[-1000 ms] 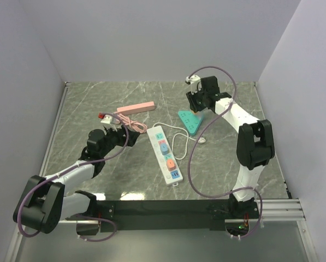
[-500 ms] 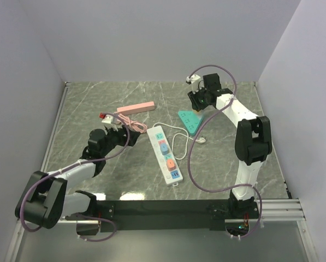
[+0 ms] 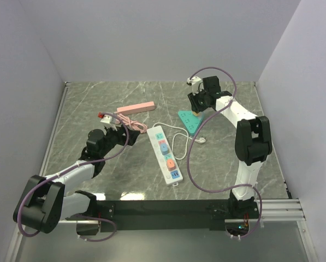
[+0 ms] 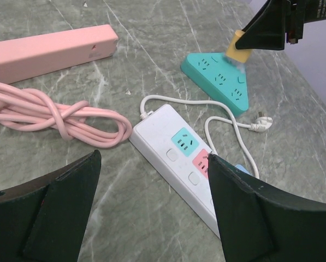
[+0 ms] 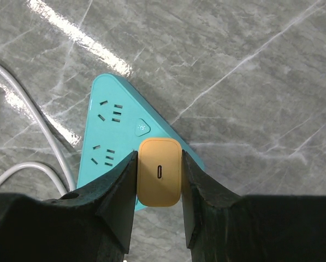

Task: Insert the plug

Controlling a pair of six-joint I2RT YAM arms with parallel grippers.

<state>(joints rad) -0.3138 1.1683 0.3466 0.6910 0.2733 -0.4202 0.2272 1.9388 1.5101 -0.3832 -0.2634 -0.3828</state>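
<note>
My right gripper [image 5: 159, 155] is shut on the plug [image 5: 159, 172], a small yellow-orange block with a slot in its top face. It hangs over the teal triangular socket strip [image 5: 112, 131], near that strip's switch; I cannot tell whether the two touch. In the left wrist view the plug [image 4: 238, 53] sits low over the far edge of the teal strip [image 4: 220, 82]. From above, the right gripper [image 3: 199, 107] is at the back edge of the teal strip [image 3: 189, 121]. My left gripper [image 4: 153, 159] is open and holds nothing, near the white strip.
A white power strip [image 3: 166, 155] with coloured sockets lies mid-table, and its white cord ends in a loose plug [image 4: 264, 123]. A pink power strip [image 3: 135, 108] with a knotted pink cable [image 4: 59, 112] lies at the back left. Grey walls enclose the table.
The right arm has shifted slightly over the teal strip, with the plug still held. The left arm has barely moved.
</note>
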